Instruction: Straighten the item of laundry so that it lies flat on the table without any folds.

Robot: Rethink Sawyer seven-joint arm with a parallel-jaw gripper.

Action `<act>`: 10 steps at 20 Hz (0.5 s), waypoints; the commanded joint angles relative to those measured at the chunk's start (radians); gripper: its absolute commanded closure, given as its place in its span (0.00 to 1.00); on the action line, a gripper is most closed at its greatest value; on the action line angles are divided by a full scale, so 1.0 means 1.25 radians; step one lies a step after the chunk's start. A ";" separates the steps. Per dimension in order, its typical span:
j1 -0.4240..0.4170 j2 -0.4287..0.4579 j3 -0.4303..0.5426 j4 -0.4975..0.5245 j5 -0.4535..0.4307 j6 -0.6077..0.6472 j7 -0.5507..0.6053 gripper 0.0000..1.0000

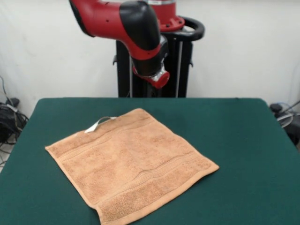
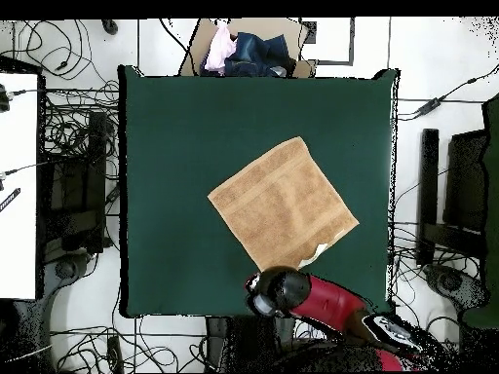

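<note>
So the towel [image 1: 131, 164] is spread out on the green table [image 1: 243, 140], turned like a diamond rather than square to the edges, sitting a bit left of the middle and toward the near side in the front view. It looks pretty much flat, no big folds that I can see, just the woven stripe bands running across near two of its ends. The little white tag [image 1: 96, 124] sticks out partway along the far left edge of the towel and lies on the felt. The red and black arm [image 1: 136, 28] hangs above the far edge of the table, well clear of the towel and not touching it. From overhead the arm [image 2: 292, 292] sits just past the towel [image 2: 283, 203] edge with the tag [image 2: 314, 255]. Can't tell whether the claw is apart or together, it's hidden behind the arm's wrist.
</note>
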 commanded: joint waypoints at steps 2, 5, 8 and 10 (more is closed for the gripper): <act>0.071 -0.055 -0.025 -0.150 0.038 0.107 0.100 1.00; 0.087 -0.060 -0.031 -0.178 0.031 0.126 0.101 1.00; 0.100 -0.046 -0.034 -0.205 0.027 0.119 0.105 1.00; 0.103 -0.032 -0.033 -0.226 0.026 0.109 0.100 1.00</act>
